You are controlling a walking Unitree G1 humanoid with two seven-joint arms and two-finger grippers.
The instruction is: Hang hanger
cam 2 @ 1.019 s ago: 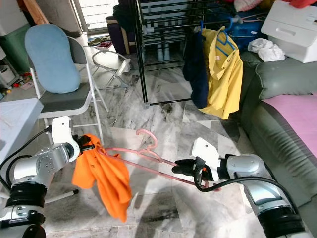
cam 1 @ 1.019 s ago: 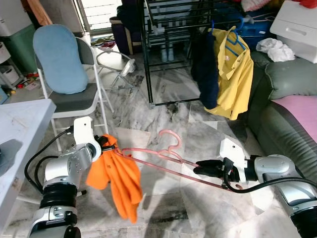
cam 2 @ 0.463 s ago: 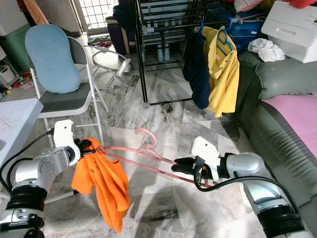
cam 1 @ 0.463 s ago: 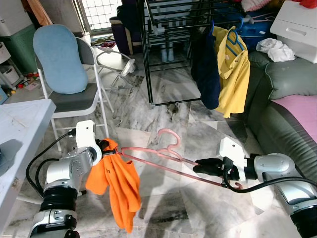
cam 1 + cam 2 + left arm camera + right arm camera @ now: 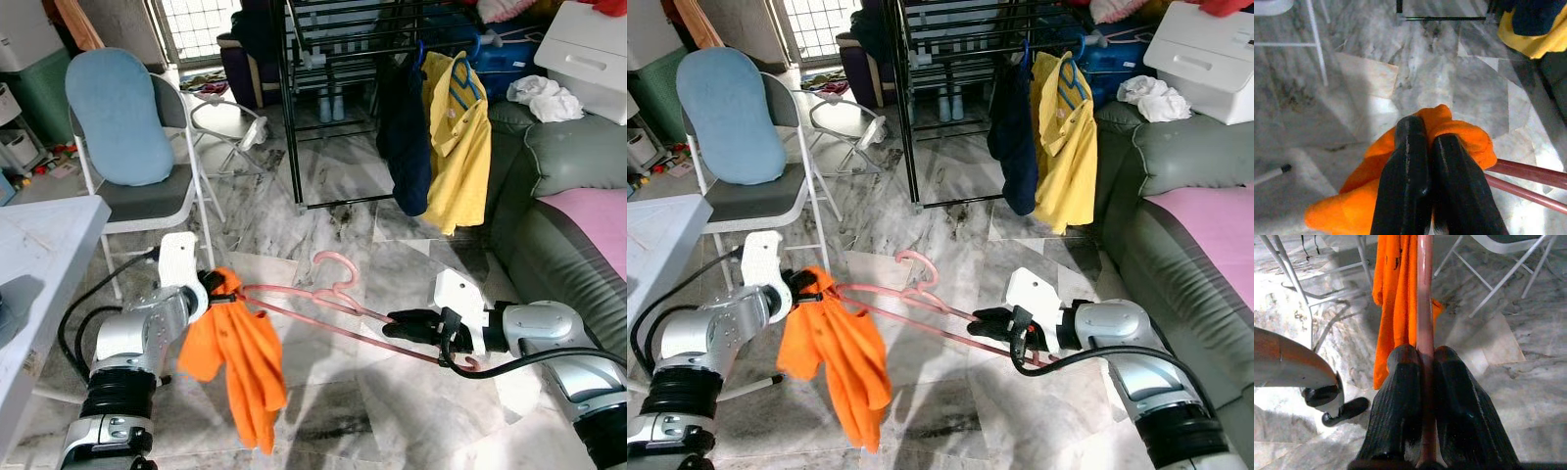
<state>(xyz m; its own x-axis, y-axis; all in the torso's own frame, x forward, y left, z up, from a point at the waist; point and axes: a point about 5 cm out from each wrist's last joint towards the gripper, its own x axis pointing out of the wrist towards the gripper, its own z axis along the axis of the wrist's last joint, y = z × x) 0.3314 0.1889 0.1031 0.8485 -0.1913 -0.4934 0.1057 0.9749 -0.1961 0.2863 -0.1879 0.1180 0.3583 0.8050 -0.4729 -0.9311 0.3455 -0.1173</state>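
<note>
Hanger (image 5: 333, 299) (pink) held low between our arms: right gripper (image 5: 397, 320) pinching its bar, left gripper (image 5: 217, 286) pinching orange shirt (image 5: 240, 357).

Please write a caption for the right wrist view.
Right gripper clamps the pink hanger; orange shirt hangs beyond.

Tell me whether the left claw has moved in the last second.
Yes. The left claw, shut on the orange shirt, has shifted slightly rightward.

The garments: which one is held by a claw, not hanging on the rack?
The orange shirt, pinched in the left claw; the yellow shirt and navy garment hang on the rack.
</note>
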